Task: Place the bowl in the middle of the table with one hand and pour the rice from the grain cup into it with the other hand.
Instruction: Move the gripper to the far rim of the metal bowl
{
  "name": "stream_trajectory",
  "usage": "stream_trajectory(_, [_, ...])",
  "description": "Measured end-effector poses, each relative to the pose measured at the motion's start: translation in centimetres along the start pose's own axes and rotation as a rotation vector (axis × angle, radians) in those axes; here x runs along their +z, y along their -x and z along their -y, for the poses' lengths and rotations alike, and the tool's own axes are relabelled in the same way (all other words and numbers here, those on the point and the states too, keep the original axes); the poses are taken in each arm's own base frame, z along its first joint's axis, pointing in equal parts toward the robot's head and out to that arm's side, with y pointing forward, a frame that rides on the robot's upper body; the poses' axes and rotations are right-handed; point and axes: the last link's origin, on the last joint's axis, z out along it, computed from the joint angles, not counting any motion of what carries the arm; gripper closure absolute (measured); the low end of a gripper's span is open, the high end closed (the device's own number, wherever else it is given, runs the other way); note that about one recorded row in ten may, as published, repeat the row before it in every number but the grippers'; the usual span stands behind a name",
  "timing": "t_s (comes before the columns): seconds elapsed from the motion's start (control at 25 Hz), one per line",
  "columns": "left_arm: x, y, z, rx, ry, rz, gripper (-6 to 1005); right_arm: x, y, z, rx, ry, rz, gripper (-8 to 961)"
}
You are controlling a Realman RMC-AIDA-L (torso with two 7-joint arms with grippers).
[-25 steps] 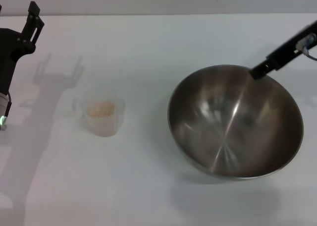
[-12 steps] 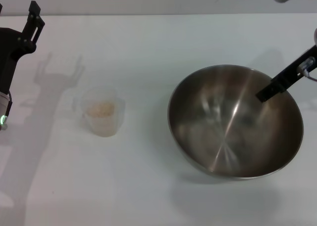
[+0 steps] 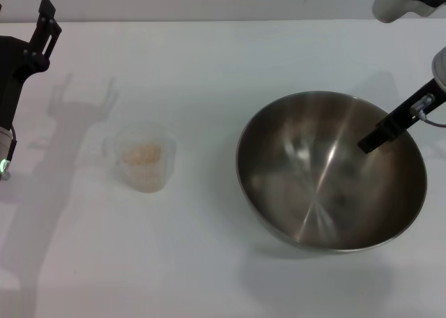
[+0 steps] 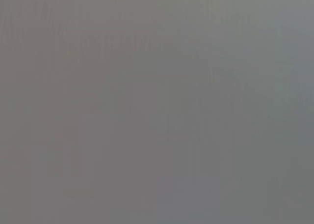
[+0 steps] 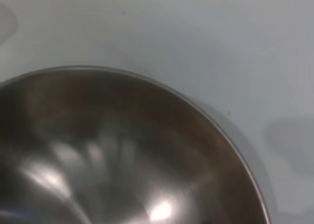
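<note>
Steel bowl [image 3: 331,170] beneath the right hand [image 3: 369,141] over its far-right rim, finger state indiscernible

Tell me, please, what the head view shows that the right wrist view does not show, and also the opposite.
Only the head view shows the whole grain cup with rice standing to the left of the bowl, the left gripper raised at the far left edge, and the right gripper over the bowl's right part. Only the right wrist view gives a close look into the bowl's shiny inside and a stretch of its rim. Both show the bowl, with no rice visible in it, on the white table.
</note>
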Motion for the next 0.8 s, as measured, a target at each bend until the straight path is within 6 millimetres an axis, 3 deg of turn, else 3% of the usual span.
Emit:
stream_trajectory(0.24, [-0.04,0.00,0.02,0.000,-0.001,0.000,185,0.24,0.13,0.40,0.006,-0.007,0.019,293])
stream_trajectory(0.68, [-0.13,-0.05,0.29,-0.004,-0.015,-0.003,185,0.68,-0.14,0.77,0.005,0.000,0.017,754])
stream_trajectory(0.72, [-0.13,-0.06,0.28,-0.005,-0.015,-0.004,185,0.59,-0.15,0.90,0.011,0.001,0.022,866])
stream_trajectory(0.8, [-0.11,-0.09,0.24,-0.006,-0.015,-0.006,185,0.53,-0.15,0.98,0.015,0.001,0.026,867])
